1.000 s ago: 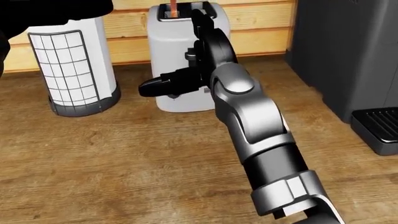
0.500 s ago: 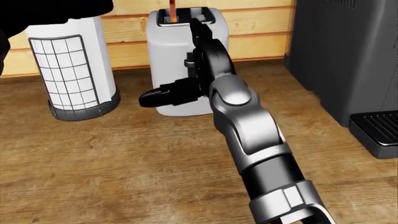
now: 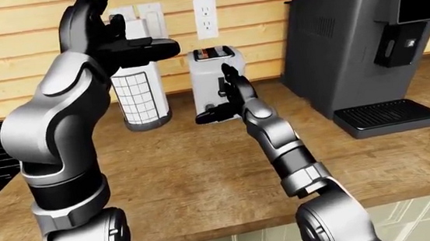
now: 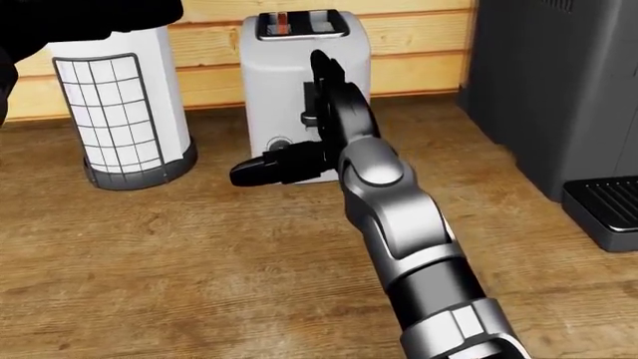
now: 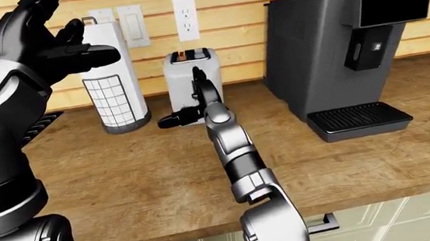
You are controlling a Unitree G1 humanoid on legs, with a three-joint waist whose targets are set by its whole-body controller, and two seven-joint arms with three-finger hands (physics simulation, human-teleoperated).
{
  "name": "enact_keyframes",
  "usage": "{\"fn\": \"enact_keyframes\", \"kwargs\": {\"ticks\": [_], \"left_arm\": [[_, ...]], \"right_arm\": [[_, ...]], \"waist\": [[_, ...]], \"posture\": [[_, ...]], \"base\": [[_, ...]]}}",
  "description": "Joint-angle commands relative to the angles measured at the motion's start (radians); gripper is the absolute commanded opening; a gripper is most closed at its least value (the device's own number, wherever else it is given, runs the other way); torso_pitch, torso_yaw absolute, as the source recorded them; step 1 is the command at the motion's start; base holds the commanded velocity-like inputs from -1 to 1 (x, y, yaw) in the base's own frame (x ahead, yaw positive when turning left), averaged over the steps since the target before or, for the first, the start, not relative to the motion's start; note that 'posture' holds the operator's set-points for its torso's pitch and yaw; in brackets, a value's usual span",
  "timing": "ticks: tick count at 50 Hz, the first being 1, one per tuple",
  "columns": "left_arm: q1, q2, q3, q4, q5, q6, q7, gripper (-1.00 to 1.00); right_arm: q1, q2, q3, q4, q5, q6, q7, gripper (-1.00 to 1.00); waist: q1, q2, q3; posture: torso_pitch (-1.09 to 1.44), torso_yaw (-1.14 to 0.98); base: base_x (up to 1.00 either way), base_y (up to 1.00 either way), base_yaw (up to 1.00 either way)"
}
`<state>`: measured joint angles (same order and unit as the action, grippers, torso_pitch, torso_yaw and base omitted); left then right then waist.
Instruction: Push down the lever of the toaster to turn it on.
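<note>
I'm at the pressing step. My right hand [image 4: 317, 120] lies spread against the toaster [image 4: 269, 112] at twelve o'clock on the counter [image 4: 179, 254], gripping nothing, fingers [image 4: 324, 71] over the lever [image 4: 309, 117] slot. I judge the lever wants a straight push down. The toaster's slots [image 4: 297, 24] hold something reddish. My left hand [image 3: 118, 44] hangs open at ten o'clock, empty.

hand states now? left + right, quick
Left hand: open, raised above the counter, holding nothing.
Right hand: open, fingers extended against the toaster face at its lever slot, gripping nothing.
</note>
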<state>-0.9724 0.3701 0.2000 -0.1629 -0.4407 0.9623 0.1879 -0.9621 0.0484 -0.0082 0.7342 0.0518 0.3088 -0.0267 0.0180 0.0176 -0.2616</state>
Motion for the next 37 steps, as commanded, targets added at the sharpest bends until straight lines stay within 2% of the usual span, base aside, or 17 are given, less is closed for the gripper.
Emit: {"fn": "enact_keyframes", "kwargs": {"ticks": [1,37], "left_arm": [[-0.034,0.009,0.008,-0.022,0.0,-0.025,0.002,1.0],[-0.044,0.007,0.004,-0.01,0.001,-0.034,0.001,1.0]], "right_arm": [[-0.011,-0.001,-0.001,0.016,0.004,0.016,0.003,1.0],[-0.025,-0.011,-0.014,0.117,0.013,-0.045,0.0,1.0]], "waist": [[0.001,0.005,-0.005],[0.005,0.005,-0.004]], "posture": [[-0.35,0.0],[-0.35,0.0]], "base": [[0.0,0.0,0.0],[0.0,0.0,0.0]]}}
